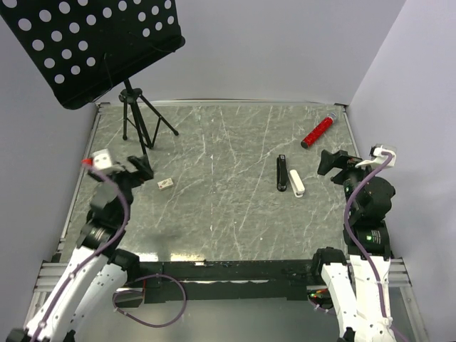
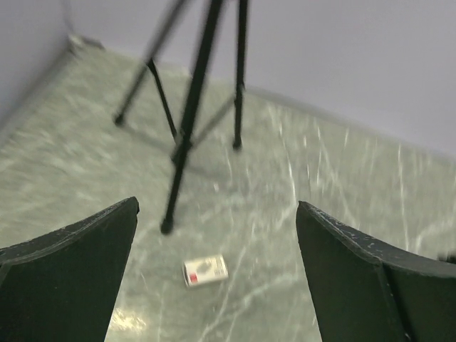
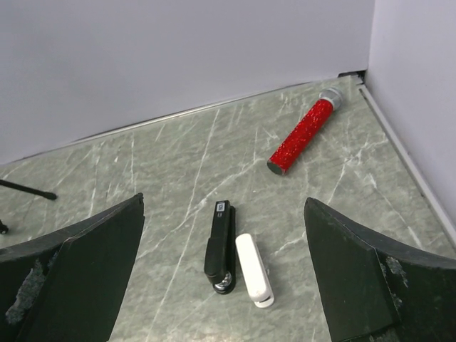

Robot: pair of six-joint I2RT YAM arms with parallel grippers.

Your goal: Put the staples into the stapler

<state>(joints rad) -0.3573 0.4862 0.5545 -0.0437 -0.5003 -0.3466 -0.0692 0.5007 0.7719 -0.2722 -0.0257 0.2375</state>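
Observation:
The staples box [image 1: 165,184], tiny and cream with red print, lies on the marble table left of centre; it also shows in the left wrist view [image 2: 205,271], on the table between my open jaws. The black stapler [image 1: 282,173] lies closed right of centre; it also shows in the right wrist view [image 3: 220,247]. My left gripper [image 1: 144,167] is open and empty, just left of the box. My right gripper [image 1: 329,164] is open and empty, to the right of the stapler. The greyish tray piece is out of view.
A white rounded bar [image 1: 296,182] lies beside the stapler, touching or nearly so [image 3: 254,270]. A red glitter cylinder [image 1: 318,131] lies at the back right [image 3: 303,135]. A black music stand on a tripod [image 1: 139,117] stands at the back left, its legs near the box [image 2: 187,128].

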